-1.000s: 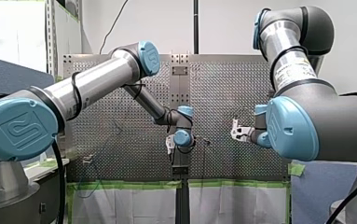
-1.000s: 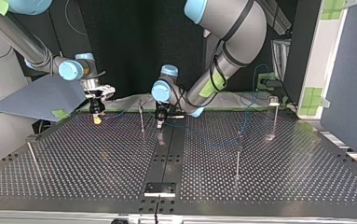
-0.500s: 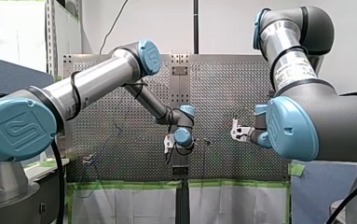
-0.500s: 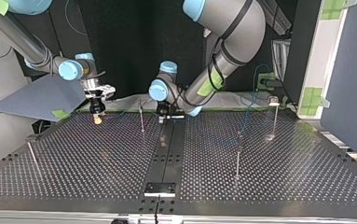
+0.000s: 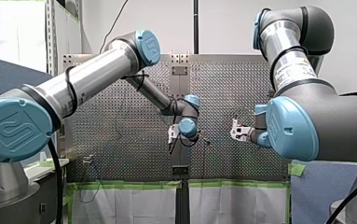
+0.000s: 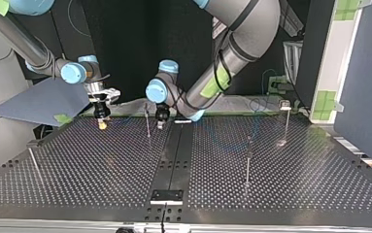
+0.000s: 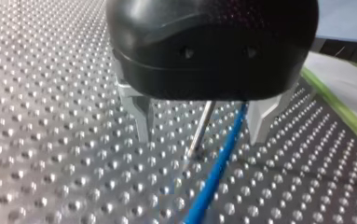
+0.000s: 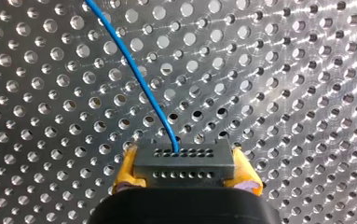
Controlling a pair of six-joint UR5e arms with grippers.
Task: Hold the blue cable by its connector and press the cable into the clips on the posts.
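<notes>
In the right wrist view my right gripper has its yellow pads shut on the black connector, and the blue cable runs out of it over the perforated panel. In the top view my right gripper hangs at the back left. My left gripper stands just beside a thin post. In the left wrist view the left gripper is open: its metal fingers straddle the post and the blue cable without touching either.
More thin posts stand on the panel in the top view: one near the middle right, one at the back right, one at the front left. A dark centre strip runs front to back.
My left gripper has moved toward the top view's left, up to the post near the centre strip. My right gripper has stayed put with the connector.
</notes>
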